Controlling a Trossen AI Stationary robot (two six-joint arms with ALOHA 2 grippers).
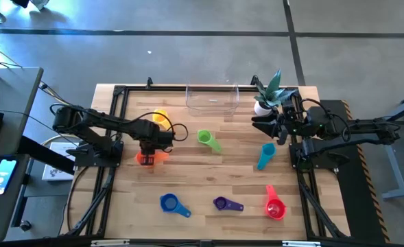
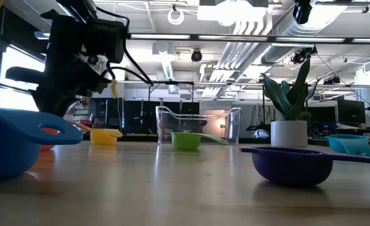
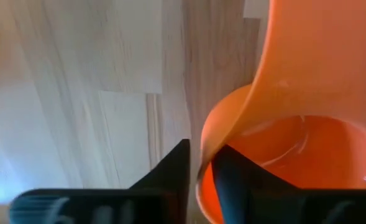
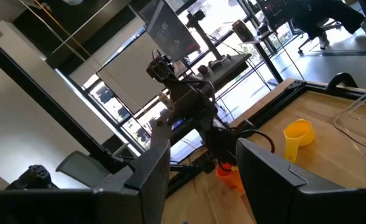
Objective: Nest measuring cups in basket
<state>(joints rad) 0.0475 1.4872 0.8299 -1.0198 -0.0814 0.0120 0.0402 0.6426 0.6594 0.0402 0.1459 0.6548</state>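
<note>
Blue cup sits closest in the low view, big and round, with a flat handle that has a hole in it. From above it lies at the front of the table, left of the middle. Farther left, the left claw points down at the orange cup. It is pinched narrow on the cup's wall, with one finger outside the bowl and the other inside. That cup is bright orange and smooth, and it rests on the wood near the table's left side. Just behind it sits the yellow cup, small and open side up. Next comes the green cup near the middle, with its handle pointing toward the front right. Behind the green cup, at the back edge, stands the basket. It is a see-through box with low walls, and no cup is in it. At the front lies the purple cup, with its handle pointing right. The right claw waits at the back right, its fingers partly open and holding nothing. It is just beside a little white pot with a green plant. In front of that claw lies the light blue cup. The red cup lies at the front right, with its handle pointing toward the back.
</note>
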